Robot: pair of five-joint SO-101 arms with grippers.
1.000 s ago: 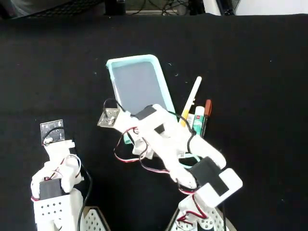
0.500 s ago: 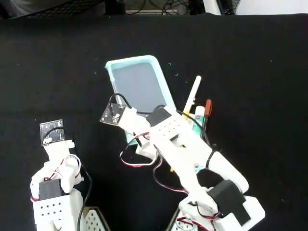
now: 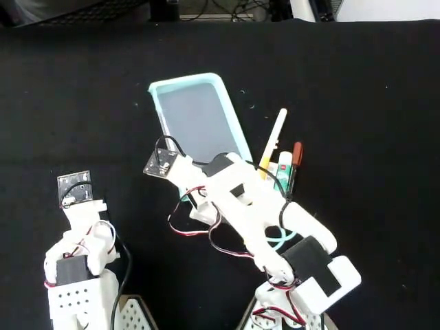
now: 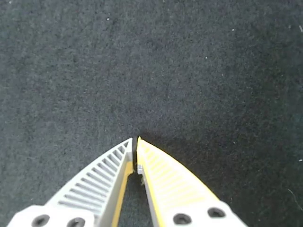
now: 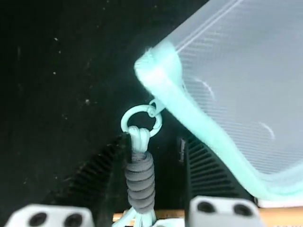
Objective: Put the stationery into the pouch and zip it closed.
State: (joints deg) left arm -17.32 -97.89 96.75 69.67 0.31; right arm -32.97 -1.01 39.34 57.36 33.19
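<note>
- right claw (image 5: 154, 142): jaws apart, not clamped on anything. The dark fingers (image 5: 106, 163) sit either side of a gap.
- pull cord (image 5: 140, 177): grey-wrapped, mint underneath, runs up through that gap. It lies against one finger, with clear space to the other.
- zip ring (image 5: 141, 121): mint, just past the right claw's fingertips, tied to the top of the cord and hooked to the pouch corner.
- pouch (image 3: 196, 117): mint rim, translucent face, flat on the black table (image 3: 371, 103). Its near corner is just ahead of the right claw tips and the body stretches away beyond them. Can't tell from these views whether the zip is open or closed.
- right arm (image 3: 251, 206): lies diagonally over the pouch's near end in the high view, covering that end and the claw itself.
- stationery (image 3: 283, 161): outside the pouch, bunched on the table just beside its long edge, off to the side of the right claw. I make out a white-and-yellow pen, a white-and-green marker and a red-tipped pen, side by side and partly under the arm.
- left claw (image 4: 136, 140): closed, tips touching, nothing between them, bare table in front of it.
- left arm (image 3: 79, 240): folded back at the near table edge, well apart from the pouch and the stationery.
</note>
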